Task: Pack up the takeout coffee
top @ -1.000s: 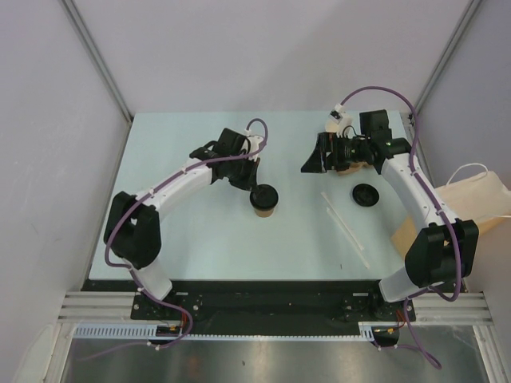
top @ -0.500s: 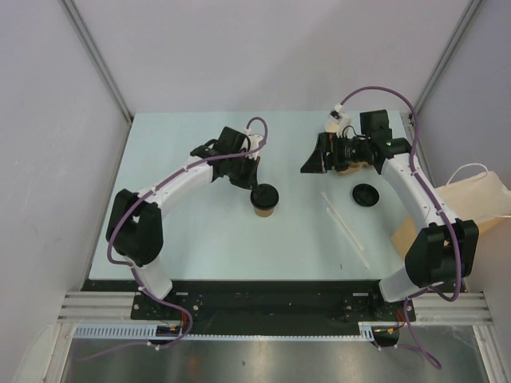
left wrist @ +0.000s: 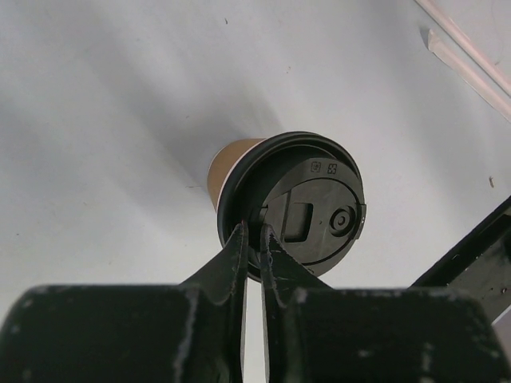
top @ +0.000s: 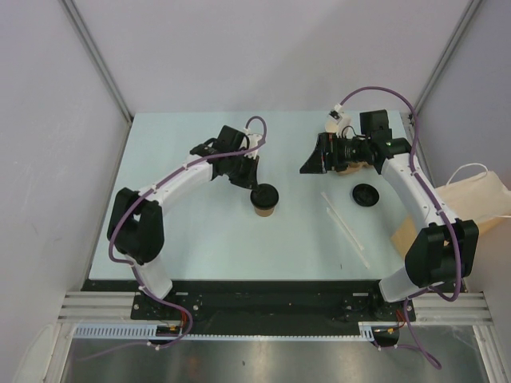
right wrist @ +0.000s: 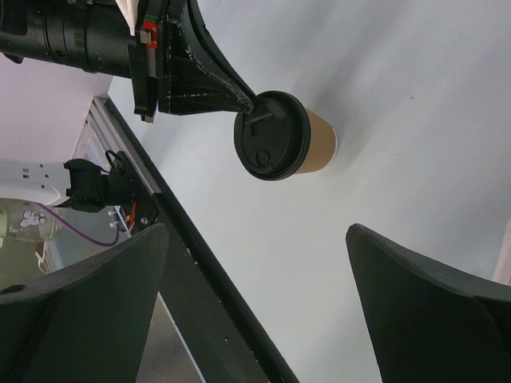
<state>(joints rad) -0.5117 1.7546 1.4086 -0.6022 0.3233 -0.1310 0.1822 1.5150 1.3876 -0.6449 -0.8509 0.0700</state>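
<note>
Mid-table, lidded cup (top: 264, 199), rim at left fingers (left wrist: 235, 257), table (top: 200, 239) edges well apart

Bright, even light falls from above onto the pale worktop (top: 200, 239), so shadows stay soft. In my left wrist view a faint grey shadow fans up and left from the small kraft-brown paper cup with the round black plastic lid (left wrist: 231, 163). The lid's embossed marks read sharp, while my left pincer (left wrist: 253, 233) is near-black, its base blurred. The fingers of my right pincer (right wrist: 255, 239) are large, dark, out-of-focus shapes.
</note>
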